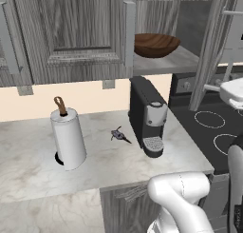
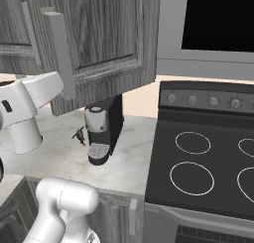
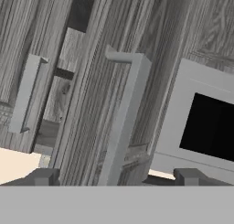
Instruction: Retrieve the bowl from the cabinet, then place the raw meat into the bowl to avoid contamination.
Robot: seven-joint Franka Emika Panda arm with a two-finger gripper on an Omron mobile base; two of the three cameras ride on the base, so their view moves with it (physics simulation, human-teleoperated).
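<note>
The wide, round, dark-brown wooden bowl (image 1: 156, 44) sits on the plain grey shelf (image 1: 173, 62) inside the grey wood-grain wall cabinet (image 1: 76, 32), close to the shelf's front edge. We think it is easy to reach there, because the cabinet door (image 1: 216, 46) on its right side is swung open toward us. The tiny dark grey-purple lump of raw meat (image 1: 118, 135) lies on the pale marble counter (image 1: 28, 165), about the middle of it from front to back and just to the left of the black and silver coffee machine (image 1: 148, 115). It lies bare on the counter, and that is why we need the bowl for it. A white paper-towel roll on its stand (image 1: 68, 137) is further left, nearer the front edge of the counter. To the right of the counter is the black stove top with white ring marks (image 2: 198, 162). Our two-finger gripper (image 3: 116, 177) is open wide and holds nothing. It is up by the open door, and its small dark finger tips (image 3: 42, 176) stand on both sides of the door's long light-grey bar handle (image 3: 123, 122) without pinching it. We guess the door is open enough now, so the next job is to go to the bowl.
</note>
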